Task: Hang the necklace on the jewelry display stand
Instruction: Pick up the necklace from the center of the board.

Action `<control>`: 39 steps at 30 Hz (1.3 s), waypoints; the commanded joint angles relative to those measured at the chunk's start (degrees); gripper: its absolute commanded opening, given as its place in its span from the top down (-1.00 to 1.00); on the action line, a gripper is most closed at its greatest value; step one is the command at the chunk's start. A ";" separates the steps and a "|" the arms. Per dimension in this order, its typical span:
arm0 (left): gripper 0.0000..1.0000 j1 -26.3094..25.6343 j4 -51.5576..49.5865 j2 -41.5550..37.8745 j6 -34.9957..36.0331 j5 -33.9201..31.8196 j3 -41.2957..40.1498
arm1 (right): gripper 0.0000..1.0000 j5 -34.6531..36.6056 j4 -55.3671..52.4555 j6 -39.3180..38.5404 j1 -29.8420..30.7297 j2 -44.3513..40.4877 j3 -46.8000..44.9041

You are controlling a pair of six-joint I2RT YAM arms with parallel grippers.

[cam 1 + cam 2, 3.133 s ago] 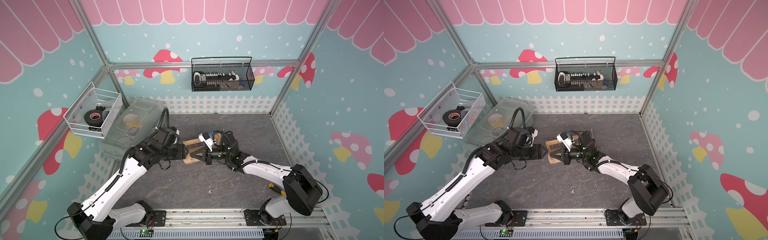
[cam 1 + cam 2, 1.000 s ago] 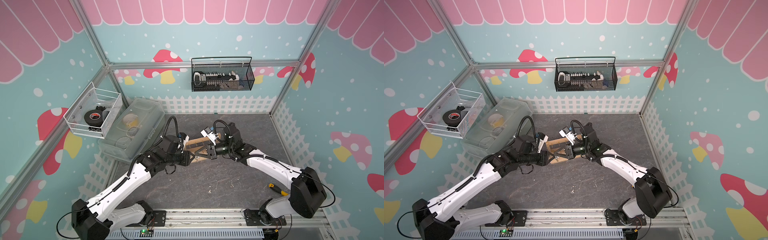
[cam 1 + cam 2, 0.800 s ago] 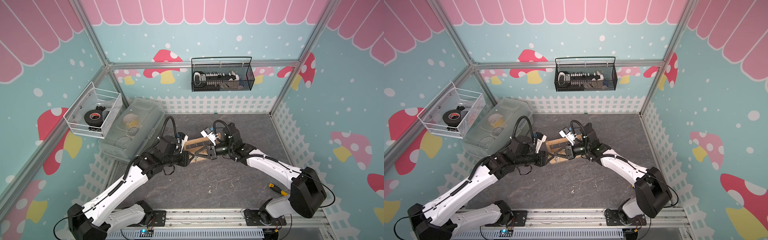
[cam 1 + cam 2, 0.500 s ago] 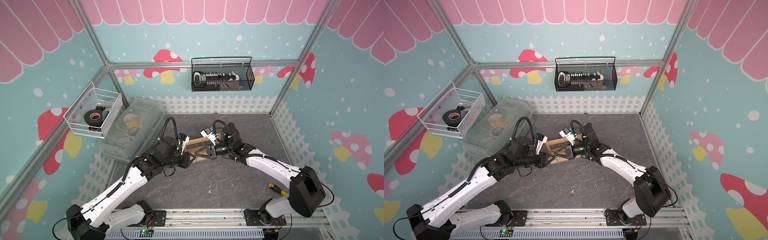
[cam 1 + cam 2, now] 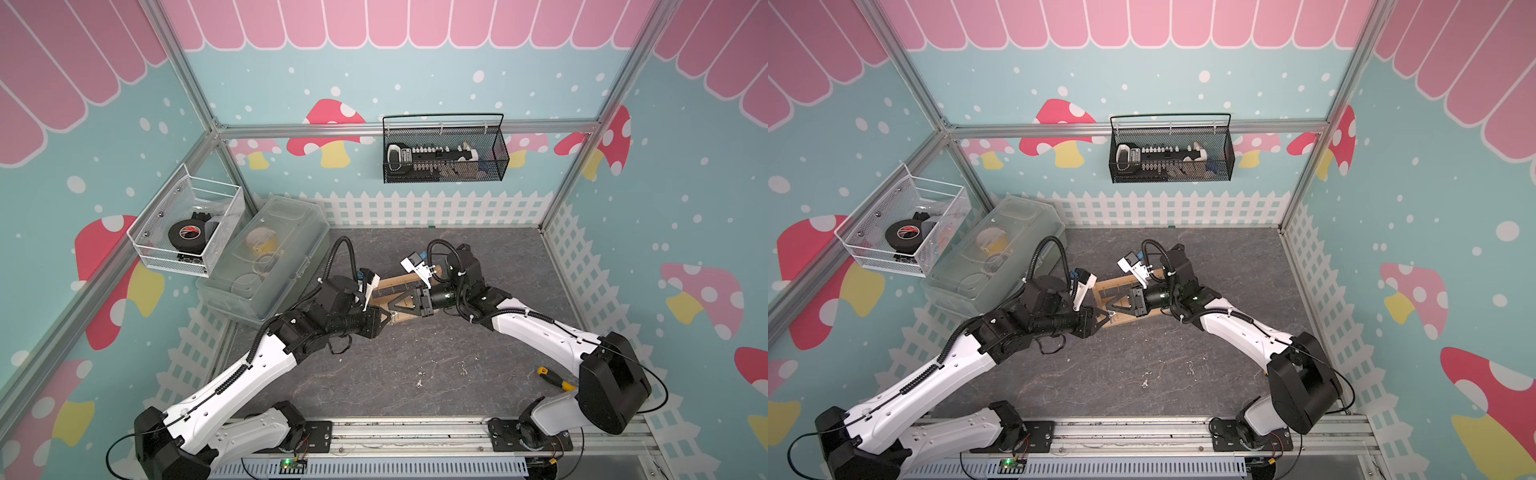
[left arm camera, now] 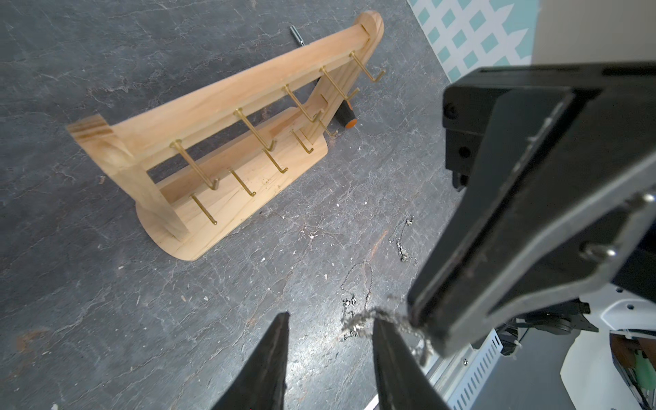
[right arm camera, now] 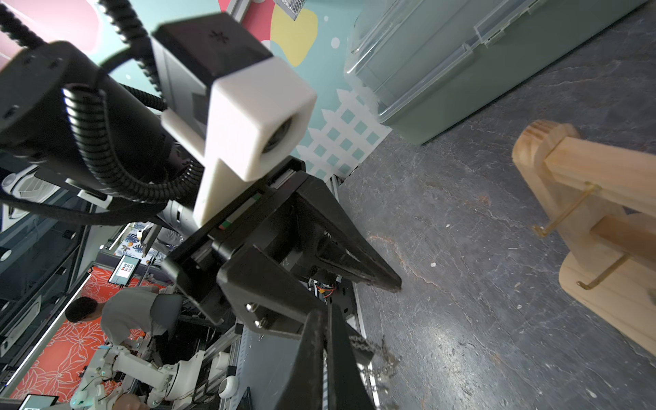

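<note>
Pinching the necklace point(image 6: 369, 315) at its very tip, the right gripper point(image 6: 414, 315) has its fingers point(image 7: 316, 358) pressed together. A short bunch of fine silver chain hangs from them above the dark tabletop point(image 5: 415, 345). The left gripper point(image 6: 330, 317) faces it almost tip to tip, its fingers point(image 6: 266, 365) spread with a clear gap between them. The chain crosses the tip of one left finger, but contact there cannot be confirmed. Both grippers meet just in front of the jewelry display stand point(image 6: 220, 142). It stands upright on its flat base near the middle of the tabletop, slightly toward the back edge and set at an angle to it. The necklace is apart from the stand and from its gold pegs point(image 6: 193, 165). Two loose chains point(image 6: 359, 280) lie flat on the tabletop nearer the front edge, well clear of the stand. A clear plastic lidded box point(image 5: 270, 257) occupies the back left corner. A screwdriver with a black-and-yellow handle point(image 5: 555, 380) lies near the right edge, beside the right arm.
</note>
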 commanded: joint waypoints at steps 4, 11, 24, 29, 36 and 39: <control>0.20 -0.33 2.90 -2.52 0.98 -1.73 -1.04 | 1.00 -1.76 3.33 2.78 -0.14 1.12 1.30; 0.21 -0.30 3.38 -2.22 1.04 -2.46 -1.41 | 1.00 -2.23 7.97 6.91 -0.10 1.47 0.27; 0.20 -0.30 3.43 -4.14 0.76 -3.37 -2.66 | 1.00 -1.62 8.77 8.08 -0.81 2.45 0.43; 0.19 -0.29 4.08 -3.61 1.32 -4.03 -2.49 | 1.00 -2.33 9.58 9.09 -0.85 2.47 0.48; 0.19 -0.35 4.66 -3.03 1.55 -4.87 -2.29 | 1.00 -2.92 10.97 10.37 -0.75 2.71 0.50; 0.19 -0.29 4.80 -3.09 1.72 -5.25 -2.21 | 1.00 -3.16 11.10 10.71 -0.64 2.90 0.57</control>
